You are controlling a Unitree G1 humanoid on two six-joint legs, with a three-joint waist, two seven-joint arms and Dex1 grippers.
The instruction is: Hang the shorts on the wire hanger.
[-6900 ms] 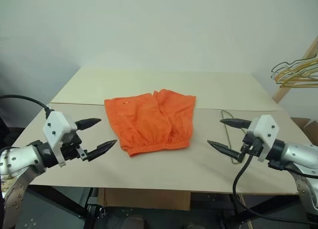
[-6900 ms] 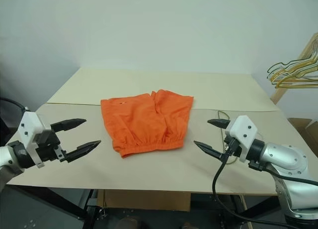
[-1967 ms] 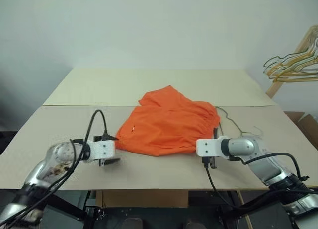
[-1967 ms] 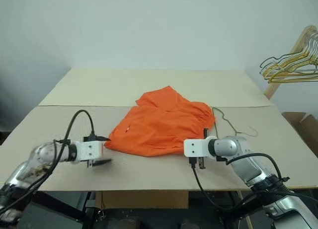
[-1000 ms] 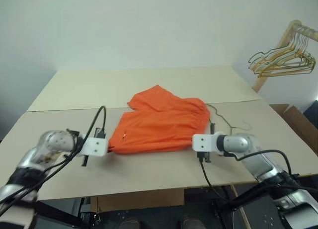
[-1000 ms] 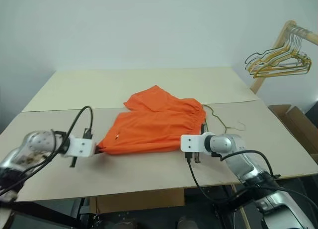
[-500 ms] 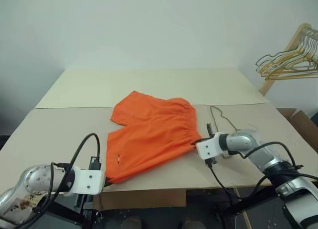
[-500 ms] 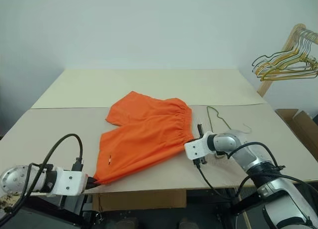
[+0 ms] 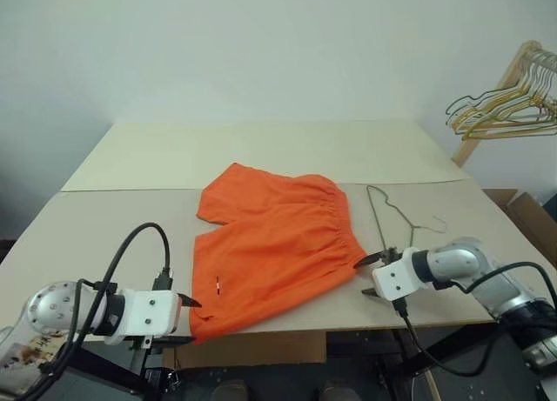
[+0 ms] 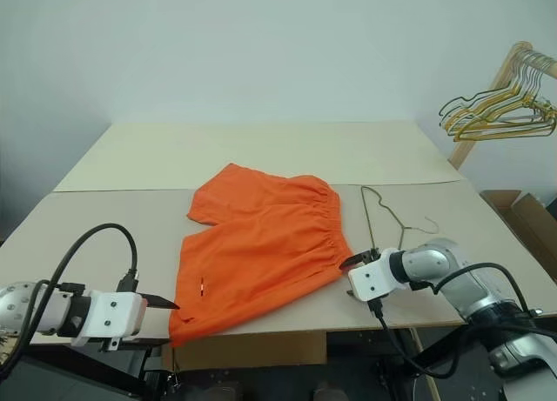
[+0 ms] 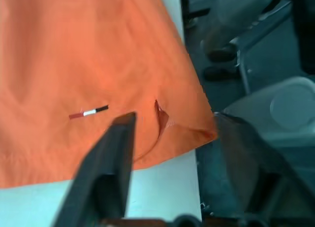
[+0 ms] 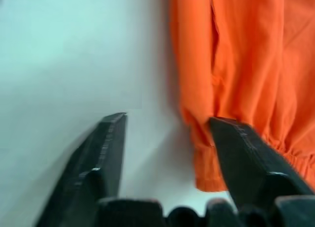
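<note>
Both grippers stand with their fingers spread and nothing between them. Left gripper [image 9: 185, 317] sits at the near left corner of the shorts [image 9: 274, 244], its two black fingers apart, one fingertip just beside the hem at the table's front edge; in the left wrist view the fingers [image 11: 114, 153] frame that corner of orange cloth, which pokes slightly past the table edge, and no fabric is pinched. Right gripper [image 9: 372, 275] lies at the opposite, right end of the shorts, by the gathered elastic waistband, its fingers also parted; the right wrist view shows the fingers [image 12: 106, 148] straddling bare tabletop with the end of the waistband just beside one of them, not gripped.

The shorts lie flat and spread on the table [image 9: 261, 153], waistband towards the robot's right, legs towards its left, with a small white tag [image 9: 217, 286] visible near the left hem. The near left corner reaches the front edge of the table.

Just beyond the waistband, to the right of the shorts, the wire hanger [image 9: 393, 211] lies flat on the tabletop, its hook pointing to the right. Hanger and shorts lie close, but whether they touch cannot be told.

Further off, at the far right, a bunch of gold and dark hangers [image 9: 505, 110] hangs from a wooden rack [image 9: 496, 105].
</note>
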